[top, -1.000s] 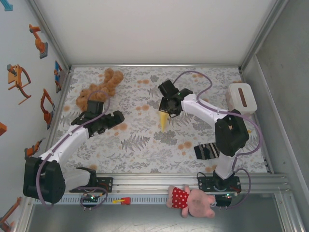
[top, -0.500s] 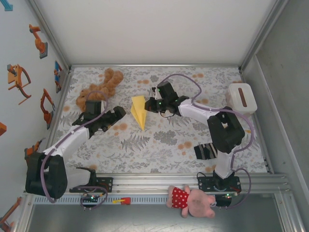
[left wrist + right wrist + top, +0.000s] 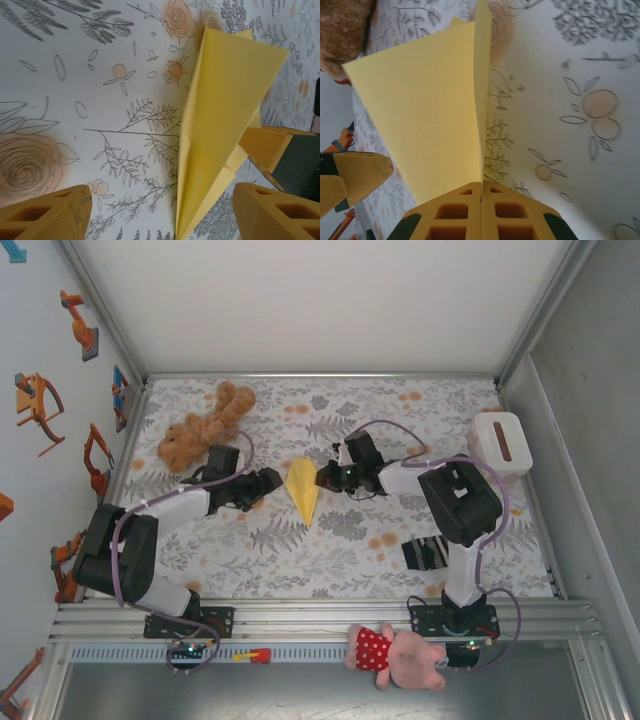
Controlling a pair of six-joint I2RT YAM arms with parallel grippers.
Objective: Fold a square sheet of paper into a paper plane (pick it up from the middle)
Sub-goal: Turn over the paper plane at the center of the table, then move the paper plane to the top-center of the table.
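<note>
A brown teddy [image 3: 205, 428] is seen lying on the flower-printed counter [image 3: 300, 560], beyond the left fingers [image 3: 268, 483] and apart from them. The left fingers are spread wide and released, with nothing gripped. In the left wrist view the sharp tip of the paper plane [image 3: 302, 490] is seen in the gap between them, not pinched by them.

The pale-yellow plane is found between the two sets of fingers, just beside the left ones, with its wide tail turned away from the arms' bases and its tip turned toward them. Whether it is resting on the counter cannot be told.

The right fingers [image 3: 481, 202] are clenched on the plane: its folded edge is pinched between the two yellow pads, and the wings are fanned out ahead of them.

Behind the right fingers, nearer that arm's base, a striped sock [image 3: 428, 552] is laid flat. A white box [image 3: 500, 440] with a brown slot is set well to their right, at the counter's edge.
</note>
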